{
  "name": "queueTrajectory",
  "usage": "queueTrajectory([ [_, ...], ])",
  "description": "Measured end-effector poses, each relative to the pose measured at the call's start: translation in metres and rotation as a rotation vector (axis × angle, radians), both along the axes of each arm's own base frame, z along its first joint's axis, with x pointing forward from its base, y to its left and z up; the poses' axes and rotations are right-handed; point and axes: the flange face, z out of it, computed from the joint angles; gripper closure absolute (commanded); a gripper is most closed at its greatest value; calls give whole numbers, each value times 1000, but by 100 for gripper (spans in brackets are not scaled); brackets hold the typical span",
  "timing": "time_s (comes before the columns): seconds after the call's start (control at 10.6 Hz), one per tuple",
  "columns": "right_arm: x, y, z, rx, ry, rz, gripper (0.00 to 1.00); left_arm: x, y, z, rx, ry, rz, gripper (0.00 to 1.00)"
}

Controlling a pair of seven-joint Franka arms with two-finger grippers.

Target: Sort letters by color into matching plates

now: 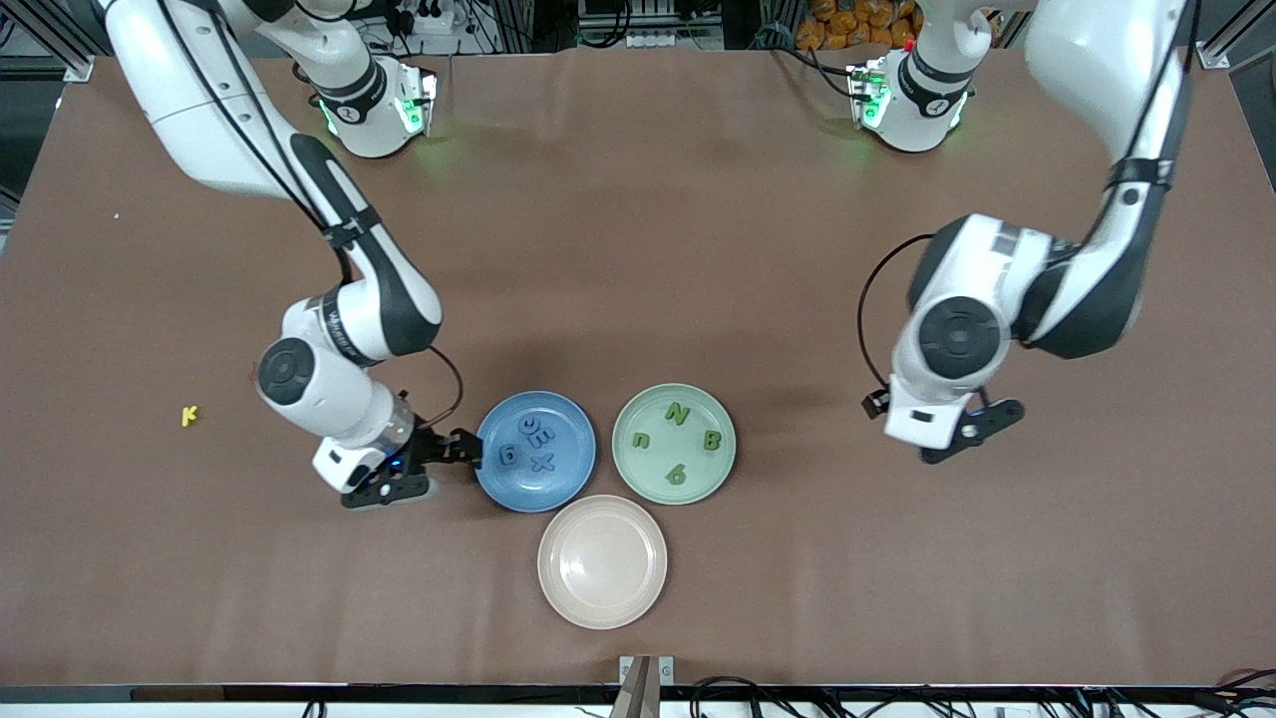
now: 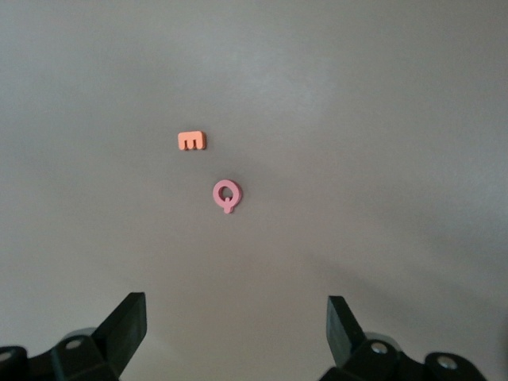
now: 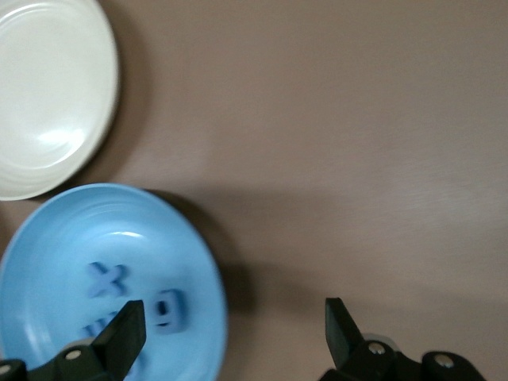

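Observation:
The blue plate (image 1: 576, 477) holds several blue letters (image 1: 539, 432). The pale green plate (image 1: 646, 471) beside it holds several green letters (image 1: 678, 413). My right gripper (image 1: 431, 465) is open and empty, low over the blue plate's rim toward the right arm's end. In the right wrist view my right gripper (image 3: 234, 311) spans the rim of the blue plate (image 3: 55, 238), with a blue letter (image 3: 167, 308) by one finger. My left gripper (image 1: 970, 431) is open and empty over bare table toward the left arm's end; it also shows in the left wrist view (image 2: 236, 306).
An empty beige plate (image 1: 602, 561) lies nearer the front camera than the two plates; it also shows in the right wrist view (image 3: 44, 95). A yellow letter (image 1: 189, 415) lies toward the right arm's end. An orange letter (image 2: 191, 141) and a pink letter (image 2: 227, 194) lie under the left arm.

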Motion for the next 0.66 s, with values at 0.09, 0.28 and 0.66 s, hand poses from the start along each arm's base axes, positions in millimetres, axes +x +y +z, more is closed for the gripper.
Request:
queueTrajectory([
  [0.09,6,-23,1,-14,-4,0,0,2,20,14,-51,6,49,0],
  [0.28,19,-77,10,-47,-18,8,0,-8,41,31,-120,27,117,0],
  [0.66,28,-172,19,-114,-38,-40,0,-48,44,38,-174,48,163,0],
])
